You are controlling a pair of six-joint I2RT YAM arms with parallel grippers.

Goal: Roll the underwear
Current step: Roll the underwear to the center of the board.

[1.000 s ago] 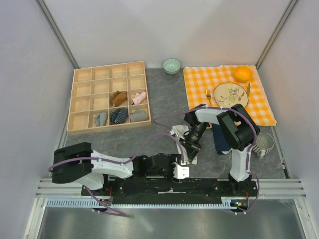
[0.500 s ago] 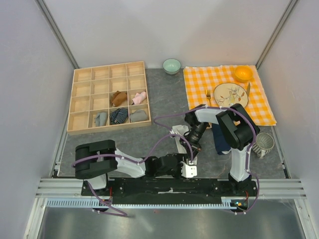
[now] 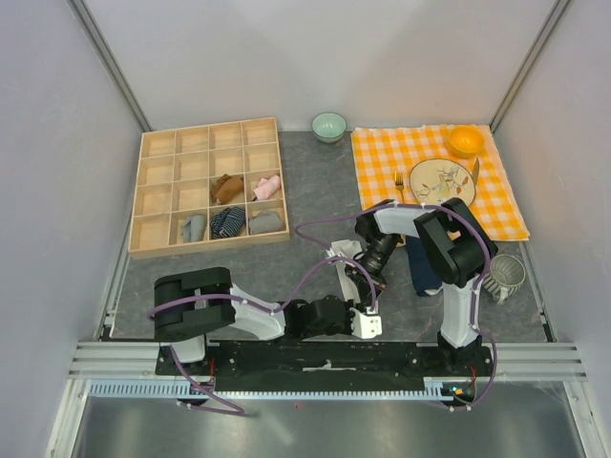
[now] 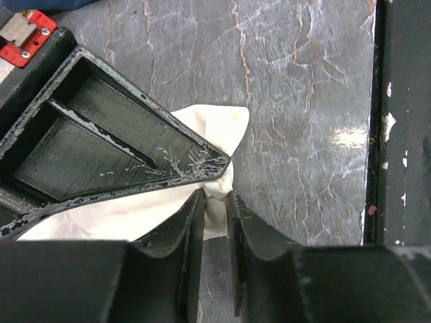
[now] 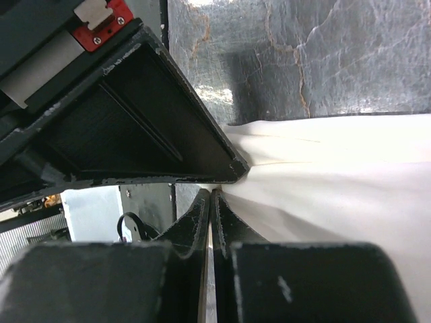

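With left hand [image 4: 214,202] and right hand [image 5: 211,195] both pinching an edge of the cream-white underwear [image 4: 225,128], flat on the desk [image 4: 303,101] under them, turn both together, level, tucking tight without tugging apart

Top view, lower centre: underwear [image 3: 344,254] mostly hidden under the right gripper [image 3: 373,286]; right wrist view's right edge crops it.

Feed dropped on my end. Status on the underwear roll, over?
Left gripper shut on cream-white underwear, at a corner. Right gripper shut on the same garment. No roll visible yet. Only crowding: the two grippers, nearly touching.
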